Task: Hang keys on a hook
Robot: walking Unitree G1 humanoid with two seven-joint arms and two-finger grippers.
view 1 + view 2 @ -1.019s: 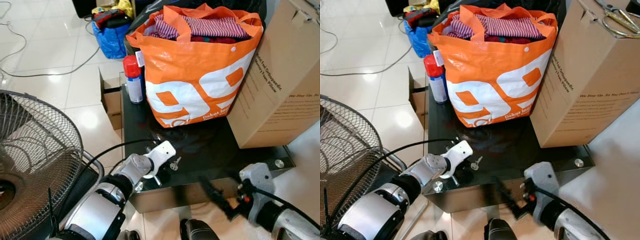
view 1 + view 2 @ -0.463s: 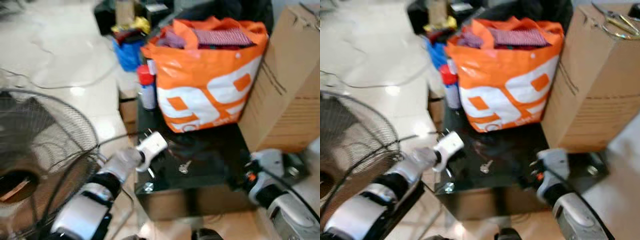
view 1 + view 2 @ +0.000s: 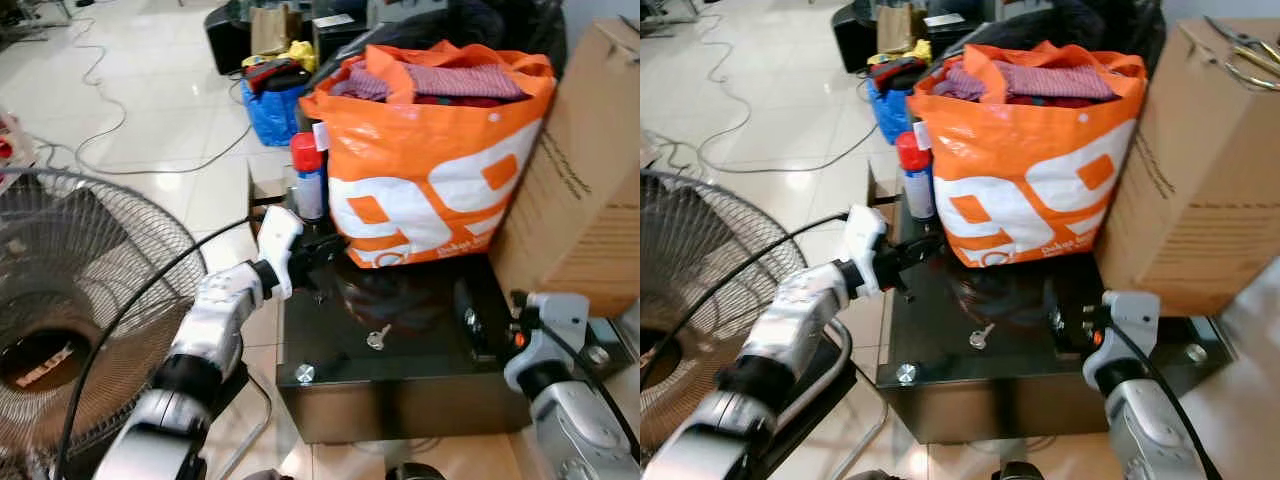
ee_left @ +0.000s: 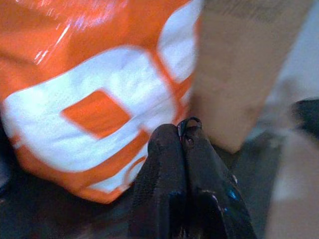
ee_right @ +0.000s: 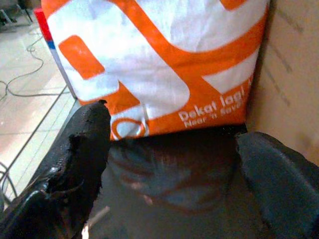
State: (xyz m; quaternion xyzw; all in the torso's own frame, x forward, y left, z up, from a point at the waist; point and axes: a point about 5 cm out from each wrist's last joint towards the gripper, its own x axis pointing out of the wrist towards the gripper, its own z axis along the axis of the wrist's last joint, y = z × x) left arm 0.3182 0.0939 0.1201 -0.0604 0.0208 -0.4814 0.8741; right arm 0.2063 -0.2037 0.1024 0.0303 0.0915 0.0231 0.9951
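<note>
A key (image 3: 377, 337) lies near the front edge of the black bench (image 3: 430, 360), the right gripper (image 5: 174, 144) beside it with jaws wide, the left gripper (image 4: 183, 137), jaws pressed together, raised toward the orange bag (image 3: 440, 170) behind

A small silver key (image 3: 377, 337) lies flat on the glossy black tabletop (image 3: 430, 340), its pale metal standing out clearly against the dark surface. It rests toward the front edge of the tabletop, left of the middle along that edge and closer to the front left corner than to the back. It lies at a slant, with one end pointing toward the front left corner and the other toward the back right; finer detail, such as a ring or further keys, is too small to make out.
</note>
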